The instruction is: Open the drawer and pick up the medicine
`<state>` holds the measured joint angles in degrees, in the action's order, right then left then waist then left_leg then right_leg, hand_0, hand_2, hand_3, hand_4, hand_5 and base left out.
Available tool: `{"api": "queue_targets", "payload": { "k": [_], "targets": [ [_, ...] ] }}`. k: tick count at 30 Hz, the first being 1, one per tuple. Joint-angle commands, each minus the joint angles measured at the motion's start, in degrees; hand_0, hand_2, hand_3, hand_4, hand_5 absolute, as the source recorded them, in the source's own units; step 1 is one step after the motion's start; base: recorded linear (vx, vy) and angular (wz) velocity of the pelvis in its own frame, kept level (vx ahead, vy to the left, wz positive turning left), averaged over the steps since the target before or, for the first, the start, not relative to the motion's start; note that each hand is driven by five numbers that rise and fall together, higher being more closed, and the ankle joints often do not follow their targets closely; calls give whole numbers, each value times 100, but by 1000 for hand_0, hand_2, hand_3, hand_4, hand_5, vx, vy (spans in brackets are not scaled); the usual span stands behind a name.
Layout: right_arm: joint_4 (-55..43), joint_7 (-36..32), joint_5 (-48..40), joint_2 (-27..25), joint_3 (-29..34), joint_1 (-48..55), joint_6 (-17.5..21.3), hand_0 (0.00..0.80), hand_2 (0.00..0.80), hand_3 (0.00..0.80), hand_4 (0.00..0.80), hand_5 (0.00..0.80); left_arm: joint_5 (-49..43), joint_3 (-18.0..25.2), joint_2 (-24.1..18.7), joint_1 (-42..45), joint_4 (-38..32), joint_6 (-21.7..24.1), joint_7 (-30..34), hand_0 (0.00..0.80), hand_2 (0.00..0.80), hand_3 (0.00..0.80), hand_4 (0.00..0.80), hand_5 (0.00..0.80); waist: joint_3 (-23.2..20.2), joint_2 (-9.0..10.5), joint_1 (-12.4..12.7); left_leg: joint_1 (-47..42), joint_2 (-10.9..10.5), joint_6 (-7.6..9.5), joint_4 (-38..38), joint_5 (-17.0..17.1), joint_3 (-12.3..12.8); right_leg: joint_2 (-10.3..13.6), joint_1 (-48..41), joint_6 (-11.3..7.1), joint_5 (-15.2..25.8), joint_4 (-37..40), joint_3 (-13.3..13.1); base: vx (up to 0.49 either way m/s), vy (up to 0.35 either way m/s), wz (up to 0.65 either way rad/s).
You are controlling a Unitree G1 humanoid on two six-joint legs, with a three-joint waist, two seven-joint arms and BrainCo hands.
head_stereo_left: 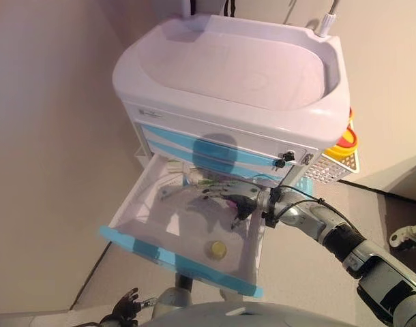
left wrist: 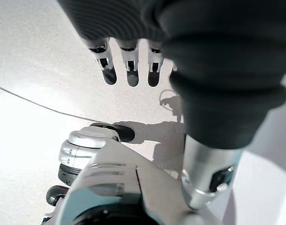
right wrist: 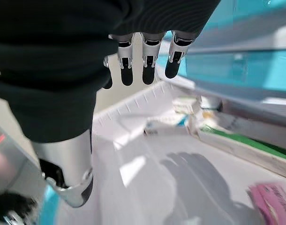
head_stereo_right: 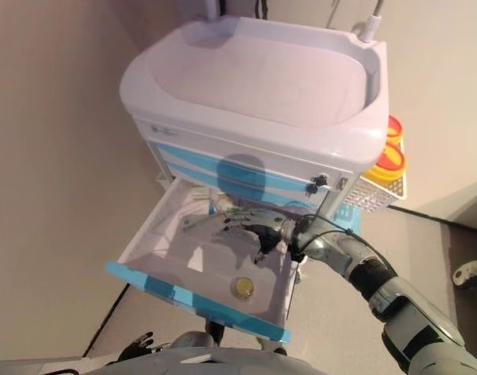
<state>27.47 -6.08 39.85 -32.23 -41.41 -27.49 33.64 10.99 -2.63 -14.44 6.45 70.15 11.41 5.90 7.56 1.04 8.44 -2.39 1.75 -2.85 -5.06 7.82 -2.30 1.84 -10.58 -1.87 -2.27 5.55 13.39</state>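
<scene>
My left hand hangs idle, fingers straight, down by the floor, well short of the drawer. Inside the open drawer, one round yellow medicine sits near its blue front. My right hand, empty, fingers extended, hovers just beyond it, with several boxes behind.

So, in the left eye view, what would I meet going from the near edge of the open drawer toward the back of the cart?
Blue drawer front → round yellow item → right hand over the drawer → boxes at the drawer's back → closed blue-striped drawers → cart's white top tray.
</scene>
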Motion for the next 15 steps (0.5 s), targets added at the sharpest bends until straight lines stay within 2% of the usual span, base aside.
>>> {"api": "queue_targets", "payload": {
  "k": [1,8,15],
  "targets": [
    [271,665,682,154,-333,-337,164,0,0,0,0,0,-320,-234,-236,-372,197,42,-35,0,0,0,0,0,-74,246,183,-223,-408,120,8,-855,-100,5,267,-98,75,-138,148,8,-15,7],
    [992,1467,1807,261,-585,-284,266,0,0,0,0,0,-523,-218,-302,-404,209,114,10,0,0,0,0,0,-84,281,300,-206,-432,135,6,-849,-158,9,262,-124,85,-134,205,13,-13,7],
    [1277,1774,2195,438,-721,-180,346,0,0,0,0,0,-645,-223,-279,-462,208,156,31,0,0,0,0,0,-90,291,350,-198,-443,149,6,-847,-192,9,269,-135,87,-141,211,0,0,0]
  ]
}}
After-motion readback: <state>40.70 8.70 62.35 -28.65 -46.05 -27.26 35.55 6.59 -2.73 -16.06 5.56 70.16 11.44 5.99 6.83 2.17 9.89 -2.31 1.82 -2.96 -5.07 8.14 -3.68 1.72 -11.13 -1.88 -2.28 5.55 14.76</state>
